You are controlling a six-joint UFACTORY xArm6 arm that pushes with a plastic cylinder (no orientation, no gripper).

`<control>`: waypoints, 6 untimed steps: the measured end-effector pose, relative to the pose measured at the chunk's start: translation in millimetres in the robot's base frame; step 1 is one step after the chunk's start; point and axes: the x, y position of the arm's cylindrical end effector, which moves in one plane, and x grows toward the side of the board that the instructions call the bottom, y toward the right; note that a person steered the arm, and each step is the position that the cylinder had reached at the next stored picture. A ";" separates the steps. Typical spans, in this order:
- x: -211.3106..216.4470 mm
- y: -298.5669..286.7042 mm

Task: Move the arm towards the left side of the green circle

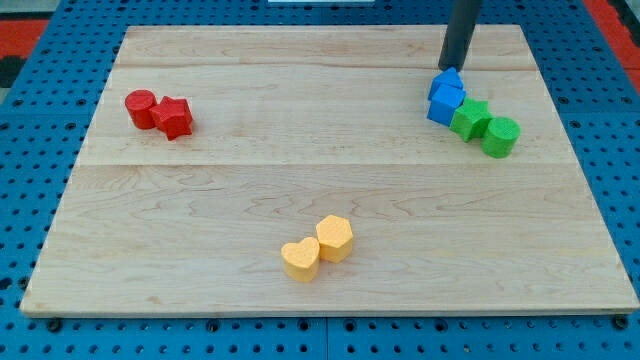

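The green circle (501, 136) is a green cylinder at the view's right, at the right end of a tight cluster. Touching its left side is a green star-like block (469, 118). Left of that are two blue blocks, one (446, 84) above the other (443, 104). My tip (455, 66) is the end of a dark rod coming down from the view's top. It sits just above the upper blue block, up and to the left of the green circle.
A red cylinder (140, 108) and a red block (174, 118) sit together at the view's left. Two yellow blocks (300, 259) (335, 238) sit together near the bottom middle. The wooden board (320, 180) lies on a blue pegboard.
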 end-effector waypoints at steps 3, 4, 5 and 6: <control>63.6 -85.0; 116.7 -51.5; 166.2 -29.2; 225.6 -9.4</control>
